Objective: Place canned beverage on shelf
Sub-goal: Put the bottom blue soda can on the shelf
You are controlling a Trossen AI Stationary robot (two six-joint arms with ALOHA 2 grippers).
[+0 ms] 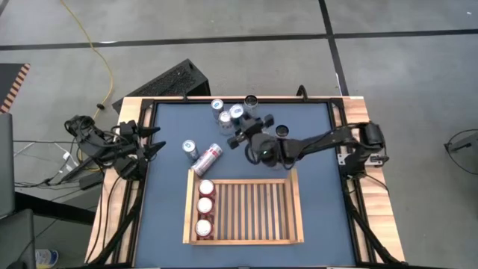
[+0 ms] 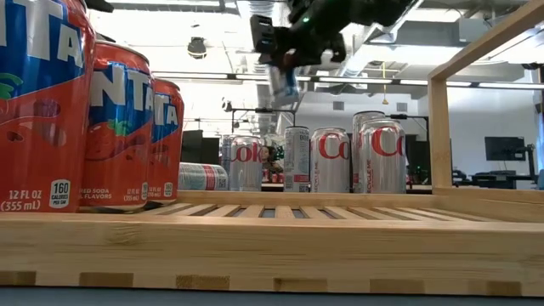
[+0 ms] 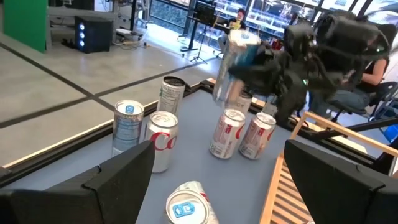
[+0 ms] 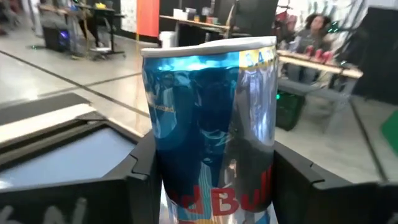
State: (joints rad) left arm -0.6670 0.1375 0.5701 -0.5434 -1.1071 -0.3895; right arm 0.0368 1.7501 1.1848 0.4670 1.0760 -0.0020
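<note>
Item 1: right gripper [image 1: 243, 136], reaching over the far half of the blue tabletop [image 1: 321, 149]. Its jaws are standing partly apart and pinching a slim blue-and-silver energy-drink can [image 4: 211, 130] between them; the can is hanging upright in the air, clear of the table, with one dark finger [image 4: 140, 180] pressing each side.

Item 2: flat rectangular light-wood shelf with slatted bottom and low rim [image 1: 299, 209], lying on the tabletop nearer the front than the loaded jaws, well apart from the held can.

Item 3: three red soda cans [image 1: 205, 207], standing in a row inside the shelf at its left end.

Item 4: cluster of silver cola cans [image 2: 357, 157], standing upright on the table below and just beyond the loaded jaws.

Item 5: one silver can lying on its side [image 1: 208, 158], resting between the held can and the shelf's far left corner; a further upright silver can [image 1: 190, 149] is standing beside it.

Item 6: left gripper [image 1: 154, 142], waiting at the table's left edge, jaws standing wide apart and gripping nothing.
</note>
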